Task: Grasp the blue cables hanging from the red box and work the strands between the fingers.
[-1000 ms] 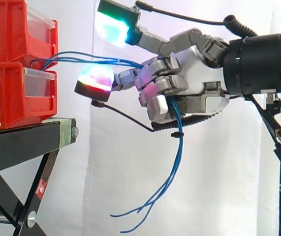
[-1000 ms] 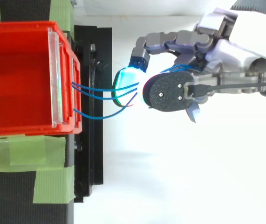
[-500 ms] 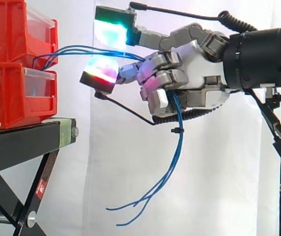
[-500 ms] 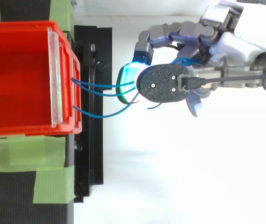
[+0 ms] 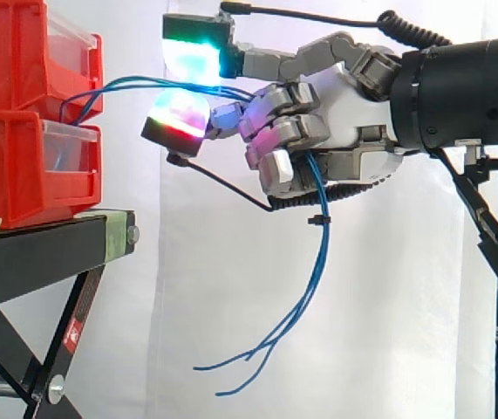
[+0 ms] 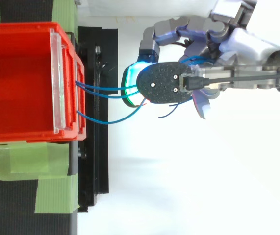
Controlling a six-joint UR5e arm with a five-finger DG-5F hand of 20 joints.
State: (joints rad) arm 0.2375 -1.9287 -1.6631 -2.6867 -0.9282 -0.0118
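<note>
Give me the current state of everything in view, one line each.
red bins, stacked two high, upright.
black stand, level, carrying the red bins.
blue cables, bowed out from the bins' front, gripped midway, loose ends hanging free.
hand, fingers curled round the blue cables, clear of the bins.

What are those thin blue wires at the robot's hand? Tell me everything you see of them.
The blue cables are several thin, flexible strands, seemingly plastic-coated. They leave the front of the red bins, bow slackly across the gap and pass into the hand, whose curled fingers close round them. Below the hand they hang loose, curving down to splayed free ends.
</note>
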